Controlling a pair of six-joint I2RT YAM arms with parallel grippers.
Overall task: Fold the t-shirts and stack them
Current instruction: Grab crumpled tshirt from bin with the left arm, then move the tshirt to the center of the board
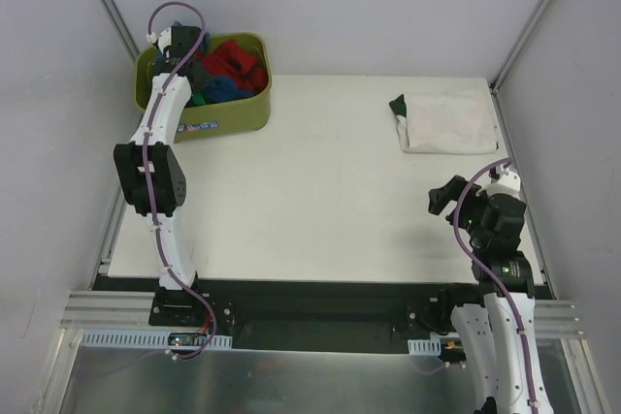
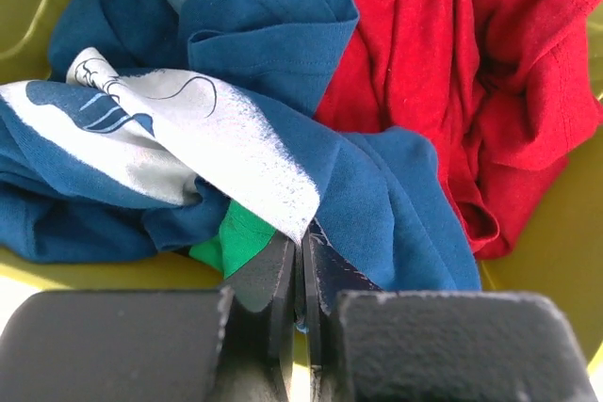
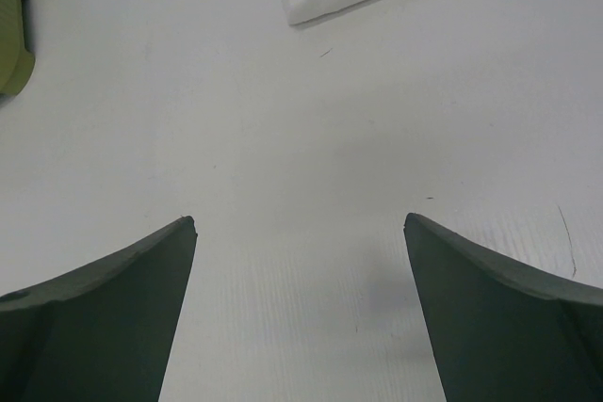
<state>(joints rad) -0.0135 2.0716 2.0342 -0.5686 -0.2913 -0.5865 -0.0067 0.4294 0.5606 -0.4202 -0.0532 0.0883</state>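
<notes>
The white table (image 1: pixel 320 201) is walled at the back and both sides, and the wide stretch between the two arms lies open. The olive tub (image 1: pixel 247 115) sits in its upper left corner, close to the back and left edges. At the upper right the folded white tee (image 1: pixel 448 121) lies flat with its long axis left to right, near the right edge. A dark green tee (image 1: pixel 398 106) pokes out at its left end.

Only the left wrist view shows the tub's heap closely. The red tee (image 2: pixel 452 72) is crumpled on the right, the navy tee (image 2: pixel 396 185) with its white print lies left of it, and a green tee (image 2: pixel 231 237) peeks from beneath. The left gripper (image 2: pixel 301 247) is clenched on a fold of the navy tee.

The right gripper (image 3: pixel 300 221) hangs spread over bare table at the lower right, grasping nothing.
</notes>
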